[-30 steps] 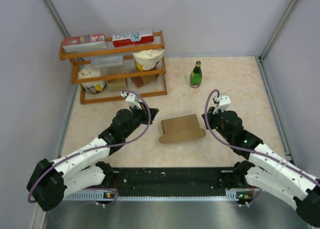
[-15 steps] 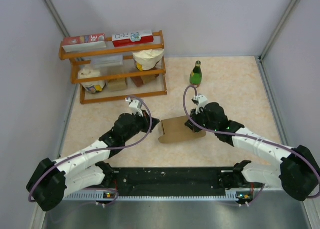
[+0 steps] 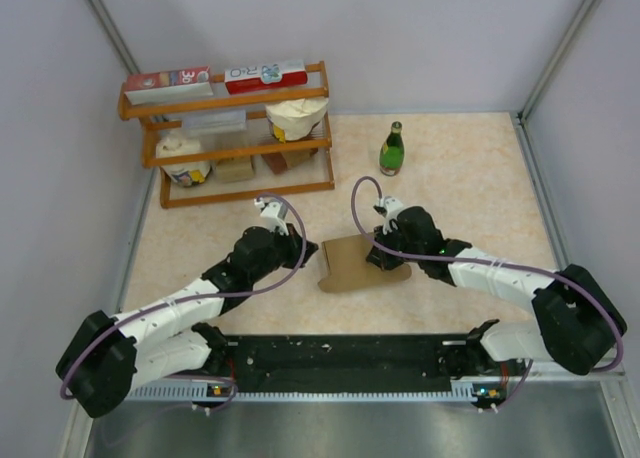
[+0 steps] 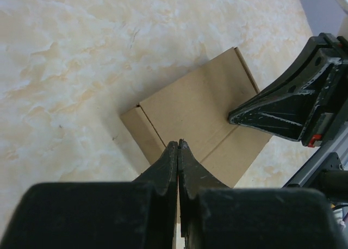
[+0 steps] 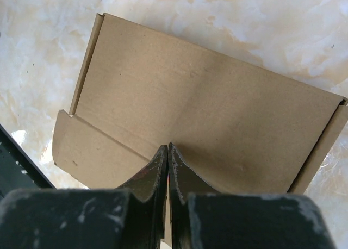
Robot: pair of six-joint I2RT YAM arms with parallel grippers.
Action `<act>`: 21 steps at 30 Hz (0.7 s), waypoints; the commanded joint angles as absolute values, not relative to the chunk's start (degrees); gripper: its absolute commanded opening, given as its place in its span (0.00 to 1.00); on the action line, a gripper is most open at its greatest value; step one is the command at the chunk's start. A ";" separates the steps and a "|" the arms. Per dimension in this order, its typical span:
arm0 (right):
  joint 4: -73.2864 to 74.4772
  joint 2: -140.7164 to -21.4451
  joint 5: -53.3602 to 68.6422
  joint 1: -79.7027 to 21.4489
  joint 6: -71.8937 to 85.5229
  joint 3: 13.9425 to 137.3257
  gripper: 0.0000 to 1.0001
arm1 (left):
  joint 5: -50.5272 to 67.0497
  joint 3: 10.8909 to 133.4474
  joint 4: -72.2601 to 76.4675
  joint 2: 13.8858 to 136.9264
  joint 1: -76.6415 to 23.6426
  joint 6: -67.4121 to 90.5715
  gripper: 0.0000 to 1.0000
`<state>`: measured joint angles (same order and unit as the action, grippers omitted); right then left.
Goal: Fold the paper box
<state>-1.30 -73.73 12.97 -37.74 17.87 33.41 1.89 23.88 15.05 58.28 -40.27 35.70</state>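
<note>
right gripper (image 3: 378, 256) now reaches over the paper box (image 3: 347, 265), swung in from the right side of the table (image 3: 470, 178), fingers clenched on nothing. left gripper (image 3: 308, 248), equally clenched and empty, sits at the box's left edge. the box lies flat mid-table.
</note>
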 commanded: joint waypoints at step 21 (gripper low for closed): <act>17.39 -52.22 -4.64 -37.62 20.21 34.46 0.46 | 5.98 26.72 5.37 56.61 -40.34 35.06 0.57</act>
